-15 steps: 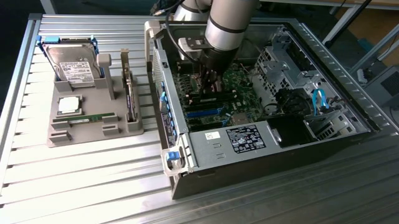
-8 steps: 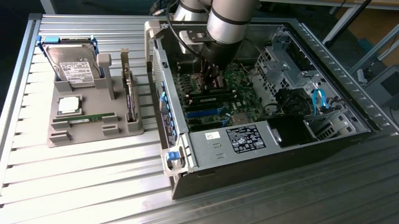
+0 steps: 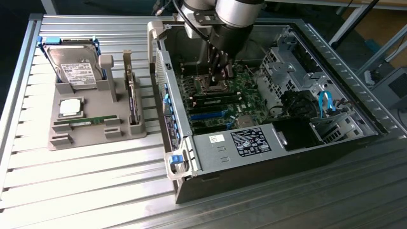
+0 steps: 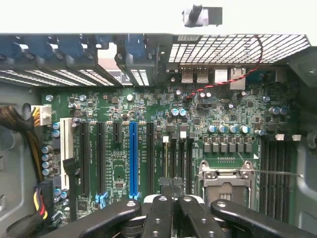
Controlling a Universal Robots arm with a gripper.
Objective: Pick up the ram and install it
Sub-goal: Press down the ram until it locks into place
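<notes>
while the ram [image 3: 85, 121] lies flat in the grey holder tray [image 3: 95, 138] on the exterior view's left, its long axis runs left to right across that view. the gripper [image 3: 218, 71] is well apart from it, down inside the open computer case [image 3: 267, 143] over the motherboard [image 4: 148, 148], fingers [image 4: 163, 213] clenched together and holding nothing.

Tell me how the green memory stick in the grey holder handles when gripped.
The memory stick looks thin and flat, so probably light and stiff. Seated in a slot of the grey holder, it likely won't roll. Its bare board is probably fragile.
</notes>
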